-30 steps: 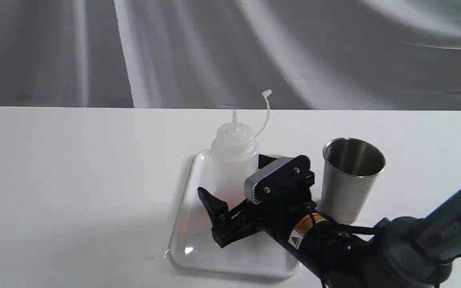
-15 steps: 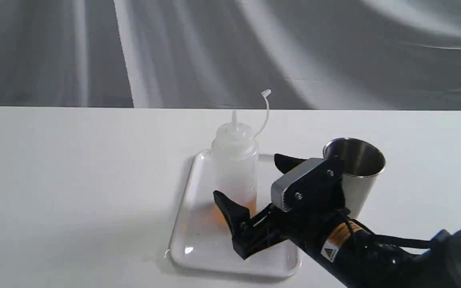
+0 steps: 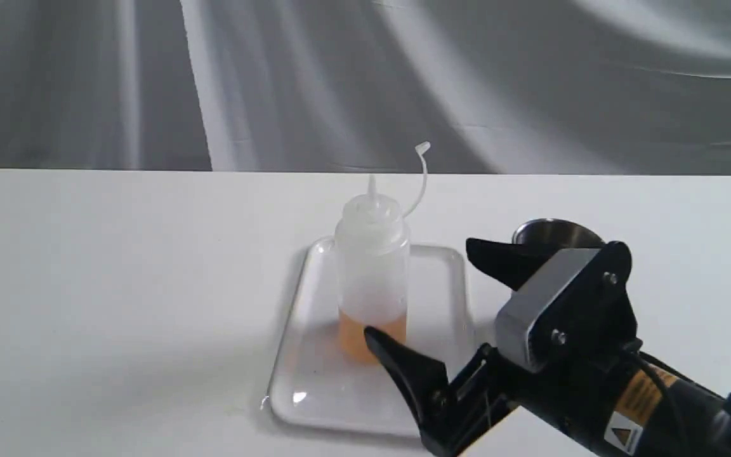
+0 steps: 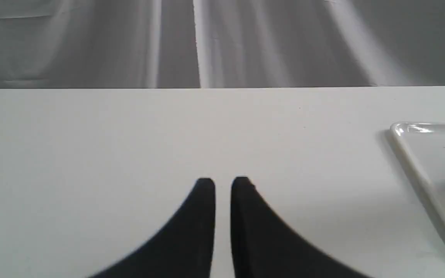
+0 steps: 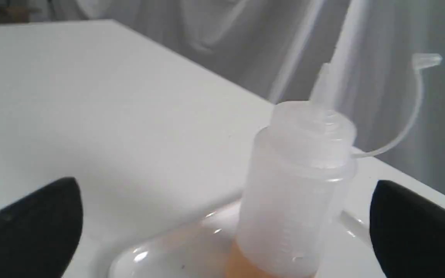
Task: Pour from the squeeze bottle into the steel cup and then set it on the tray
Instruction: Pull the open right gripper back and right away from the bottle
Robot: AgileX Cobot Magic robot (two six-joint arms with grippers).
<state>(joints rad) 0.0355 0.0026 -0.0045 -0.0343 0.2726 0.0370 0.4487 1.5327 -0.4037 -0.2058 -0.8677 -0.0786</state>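
Note:
The squeeze bottle (image 3: pixel 372 273) stands upright on the white tray (image 3: pixel 315 387), with orange liquid in its base and its cap strap curling up to the right. My right gripper (image 3: pixel 419 289) is open and clear of the bottle, to its front right. In the right wrist view the bottle (image 5: pixel 296 185) rises between and beyond the wide-spread fingers of the right gripper (image 5: pixel 226 182), untouched. Only the rim of the steel cup (image 3: pixel 556 230) shows behind that gripper. My left gripper (image 4: pixel 223 180) is shut and empty, well above bare table left of the tray (image 4: pixel 400 131).
The white table (image 3: pixel 118 285) runs back to an edge under a grey draped backdrop (image 3: pixel 276 82). My right arm (image 3: pixel 645 393) fills the lower right corner in front of the cup.
My right gripper, open throughout, has drawn back from around the bottle towards the front right. It now covers most of the cup. The bottle stays upright on the tray.

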